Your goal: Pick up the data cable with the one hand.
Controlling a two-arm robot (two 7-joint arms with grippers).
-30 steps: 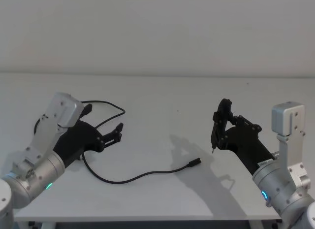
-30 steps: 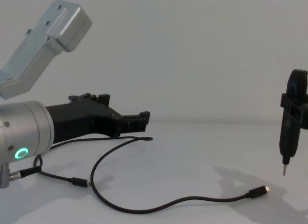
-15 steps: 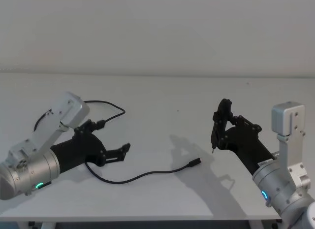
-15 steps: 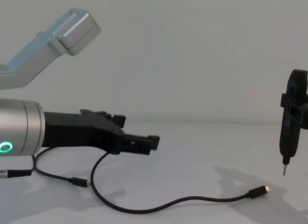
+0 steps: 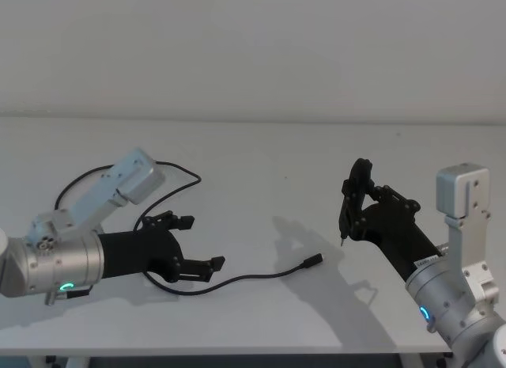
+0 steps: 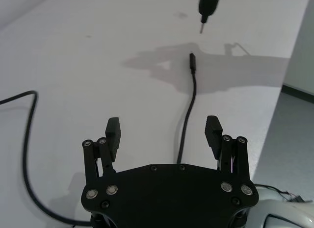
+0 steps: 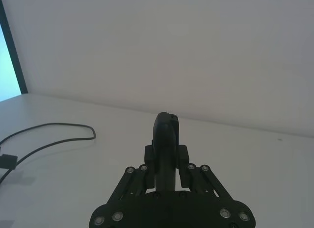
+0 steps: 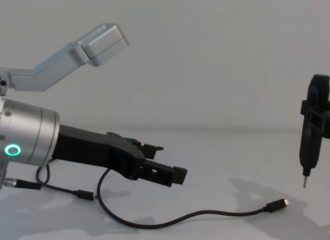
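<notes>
- The long, thin, floppy black data cable [image 5: 245, 278] is lying slack on the flat white table [image 5: 261, 162]. Its small black plug with a silver metal tip [image 5: 312, 262] is forming the free end.
- The black angular two-finger left gripper [image 5: 202, 243], on its thick silver wrist with the glowing green ring, is hovering low over the cable's middle stretch, well short of the plug and pointing along the cord towards it.
- This low, near-level pose is probably lining the cord up between the fingers, so that one closing stroke can catch a thin thing lying flat.
- In the left wrist view the left gripper [image 6: 163, 125] is holding its fingers [image 6: 114, 130] spread wide, with the data cable [image 6: 189, 103] running from the plug [image 6: 192, 59] straight into the gap between them.
- The fingers are gripping nothing. In the chest view the left gripper [image 8: 170, 162] is hanging clear above the data cable [image 8: 206, 213], not touching it.
- The pick-up is therefore not yet made, and a short descent before closing looks necessary.
- Beyond the plug from the left gripper, the right gripper [image 7: 166, 162] is standing parked, with its fingers pressed onto a slim dark upright tool with a needle-like tip [image 8: 312, 137]. It is staying out of the job.
- The needle tip is hanging just above the table, near the plug [image 8: 277, 204] but apart from it.
</notes>
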